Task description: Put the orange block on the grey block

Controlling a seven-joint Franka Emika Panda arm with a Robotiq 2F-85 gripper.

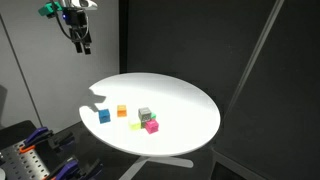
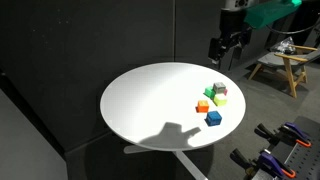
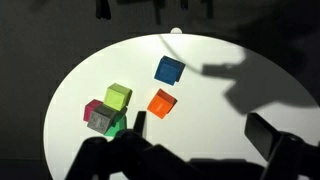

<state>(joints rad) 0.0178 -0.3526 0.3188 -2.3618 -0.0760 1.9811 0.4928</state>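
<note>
The orange block (image 1: 122,111) lies on the round white table (image 1: 190,100), between a blue cube (image 1: 103,115) and the grey block (image 1: 145,115). It also shows in an exterior view (image 2: 204,105) and in the wrist view (image 3: 161,102). The grey block (image 3: 100,120) sits in a tight cluster with a pink cube (image 3: 91,108) and a yellow-green cube (image 3: 118,96). My gripper (image 1: 82,42) hangs high above the table's edge, open and empty. It also shows in an exterior view (image 2: 222,52) and in the wrist view (image 3: 205,130).
The blue cube (image 3: 169,70) lies apart, close to the orange block. A bright green piece (image 3: 120,126) touches the cluster. Dark curtains surround the table. Clamps and tools (image 1: 35,150) lie on a bench beside it. A wooden chair (image 2: 285,65) stands behind.
</note>
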